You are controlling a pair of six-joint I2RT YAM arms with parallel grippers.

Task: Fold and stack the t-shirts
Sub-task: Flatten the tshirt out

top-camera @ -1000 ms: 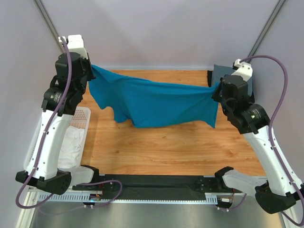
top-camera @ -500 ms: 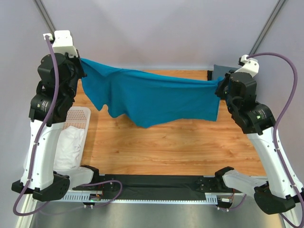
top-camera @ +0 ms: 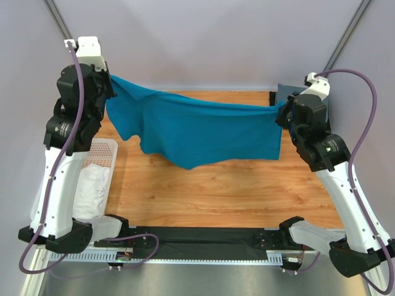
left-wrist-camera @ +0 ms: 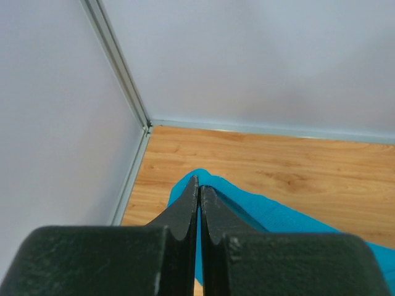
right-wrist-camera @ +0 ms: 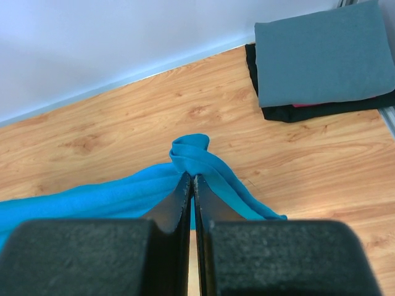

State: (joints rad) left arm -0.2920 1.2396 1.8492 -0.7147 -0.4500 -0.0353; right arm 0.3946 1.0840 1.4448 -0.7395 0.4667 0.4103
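Observation:
A teal-blue t-shirt (top-camera: pixel 197 126) hangs stretched in the air between both grippers, above the wooden table (top-camera: pixel 222 191). My left gripper (top-camera: pixel 106 80) is shut on its left corner, high at the back left; the pinched cloth shows in the left wrist view (left-wrist-camera: pixel 259 213) past the gripper (left-wrist-camera: pixel 199 182). My right gripper (top-camera: pixel 282 111) is shut on its right corner, and the bunched cloth (right-wrist-camera: pixel 191 151) shows just past the gripper (right-wrist-camera: pixel 192 179). A folded slate-grey t-shirt (right-wrist-camera: pixel 321 52) lies on a dark one (right-wrist-camera: pixel 321 110) at the back right, with a sliver of red between them.
A white mesh laundry basket (top-camera: pixel 106 153) stands at the left table edge with white cloth (top-camera: pixel 89 185) in it. The folded stack (top-camera: pixel 285 94) sits close behind the right gripper. Grey walls enclose the back and sides.
The left arm has lifted its end of the teal shirt. The left gripper rose and moved left, then came back a little; the shirt hangs flatter now.

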